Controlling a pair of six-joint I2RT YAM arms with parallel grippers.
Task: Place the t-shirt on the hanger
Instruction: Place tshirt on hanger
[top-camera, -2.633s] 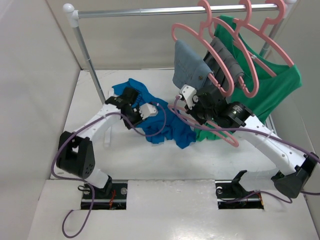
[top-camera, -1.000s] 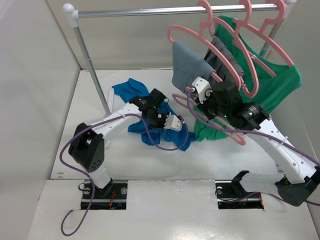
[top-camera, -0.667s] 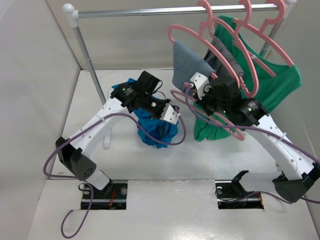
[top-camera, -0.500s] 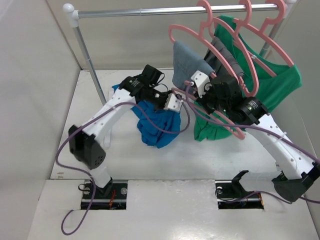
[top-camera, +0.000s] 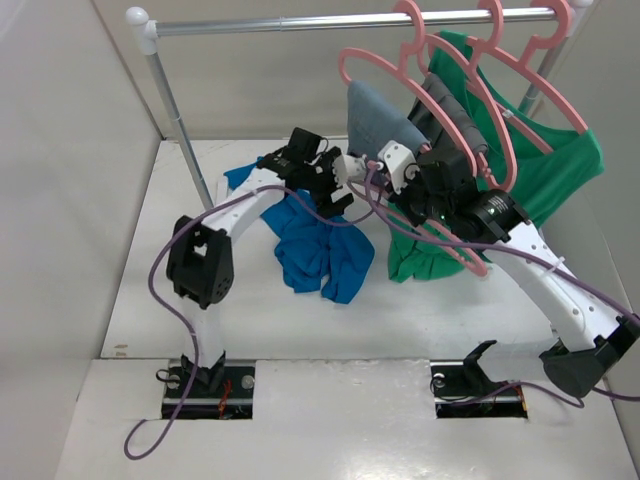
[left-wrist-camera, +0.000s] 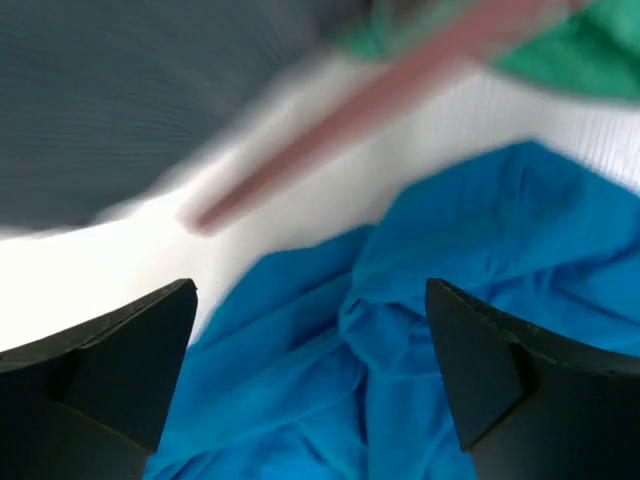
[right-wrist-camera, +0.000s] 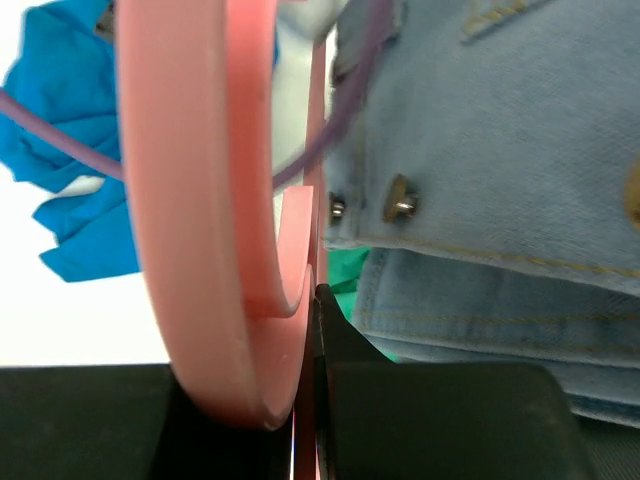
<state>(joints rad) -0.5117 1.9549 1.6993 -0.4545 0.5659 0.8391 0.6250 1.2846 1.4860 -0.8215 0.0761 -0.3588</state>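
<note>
The blue t-shirt (top-camera: 322, 248) lies crumpled on the white table, free of both grippers. My left gripper (top-camera: 338, 180) hovers above its far edge with the jaws wide apart and nothing between them. In the left wrist view the t-shirt (left-wrist-camera: 420, 340) fills the space below the open gripper (left-wrist-camera: 310, 380), and a blurred pink bar of the hanger (left-wrist-camera: 380, 100) crosses above. My right gripper (top-camera: 425, 195) is shut on the pink hanger (top-camera: 466, 262), holding it tilted just right of the shirt. Up close the hanger (right-wrist-camera: 200, 200) is pinched in the right gripper (right-wrist-camera: 305, 400).
A metal rail (top-camera: 300, 22) on a pole (top-camera: 180, 130) spans the back. Pink hangers on it carry grey-blue trousers (top-camera: 380, 125) and a green shirt (top-camera: 555, 170), close behind both grippers. The trousers (right-wrist-camera: 500, 150) fill the right part of the right wrist view. A wall stands at the left.
My left gripper carried the t-shirt up towards the hanger, then opened. The shirt dropped and now lies on the table. The right gripper kept hold of the hanger, barely moving.
</note>
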